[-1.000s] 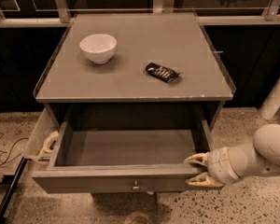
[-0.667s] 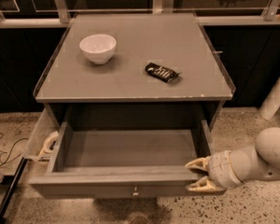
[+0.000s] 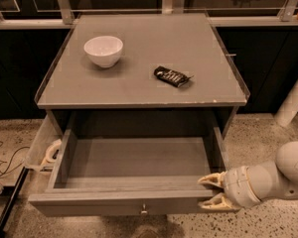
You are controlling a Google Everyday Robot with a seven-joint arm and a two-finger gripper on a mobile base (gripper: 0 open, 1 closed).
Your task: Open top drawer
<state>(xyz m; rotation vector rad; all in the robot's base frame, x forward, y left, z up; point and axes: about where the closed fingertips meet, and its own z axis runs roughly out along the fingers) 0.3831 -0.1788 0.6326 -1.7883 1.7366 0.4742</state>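
top drawer (image 3: 139,158) slid further out | gripper (image 3: 203,193) fingers closed (at its right corner)

Grey desk (image 3: 139,86), flat top. One white bowl (image 3: 103,50) stands upright near the back left corner. One dark wrapped bar (image 3: 172,76) lies right of centre, well apart from the bowl. The claw (image 3: 212,192) sits below the front right corner.

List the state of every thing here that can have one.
Grey top drawer with a small round metal knob: open, drawn well out, grey inside showing.
White round bowl: upright on the grey cabinet top, back left.
Black snack wrapper: lying flat on the cabinet top, right of the bowl.
Tool: closed, at the drawer's front right corner.
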